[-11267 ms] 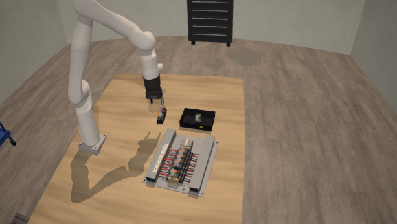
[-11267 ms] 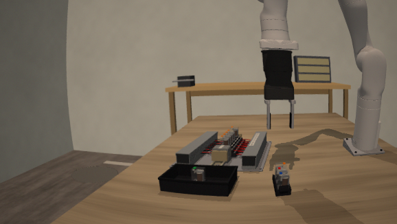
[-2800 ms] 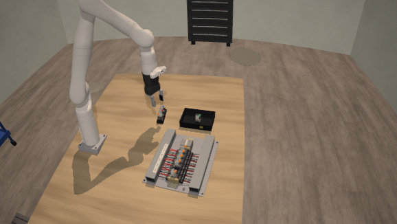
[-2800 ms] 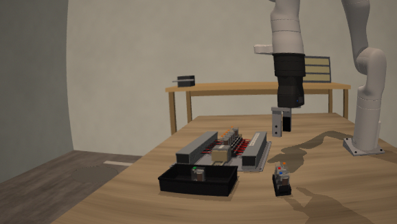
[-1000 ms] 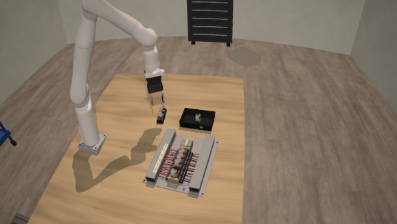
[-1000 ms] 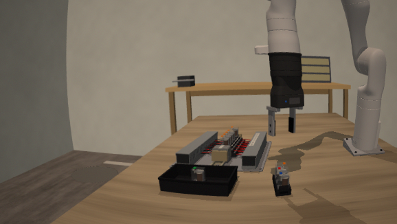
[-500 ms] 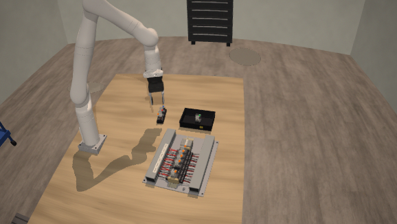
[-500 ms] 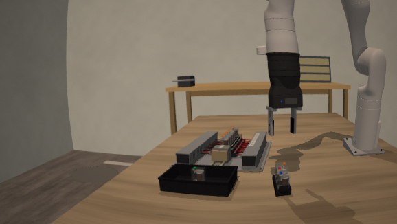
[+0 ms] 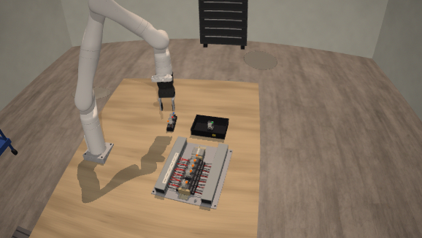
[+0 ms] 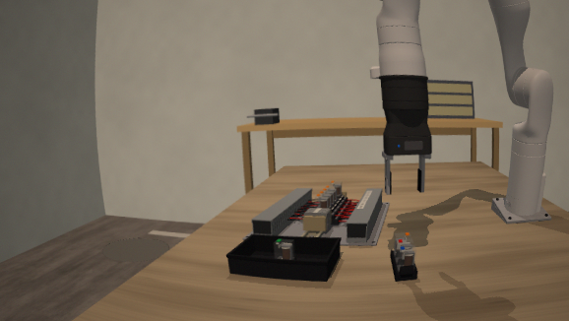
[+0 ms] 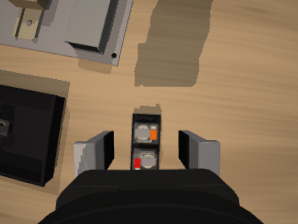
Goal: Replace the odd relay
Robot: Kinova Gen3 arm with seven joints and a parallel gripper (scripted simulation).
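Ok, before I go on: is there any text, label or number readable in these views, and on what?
Nothing reads clearly.
White label strip on the panel's left duct: print too small to read.
Yellow mark on the black tray's front wall: blurred, unreadable.
Relay tops: only colored buttons, no legible lettering.
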